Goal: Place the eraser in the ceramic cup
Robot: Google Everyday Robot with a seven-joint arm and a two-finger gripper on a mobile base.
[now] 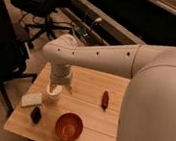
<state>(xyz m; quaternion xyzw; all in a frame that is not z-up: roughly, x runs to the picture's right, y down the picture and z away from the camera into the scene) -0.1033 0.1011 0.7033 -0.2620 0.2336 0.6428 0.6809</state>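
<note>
The eraser (31,99) lies flat on the bench (85,120), near the left edge and just beside the cup (50,95). Its long axis runs from lower left to upper right in the camera view, with the upper-right end pointing toward the cup. The end effector (58,86) hangs from the white arm (104,57) directly over the cup's right rim; it is partly open. A black lump (36,114) sits in front of the eraser. An orange-brown bowl (69,126) stands nearer the front edge.
</note>
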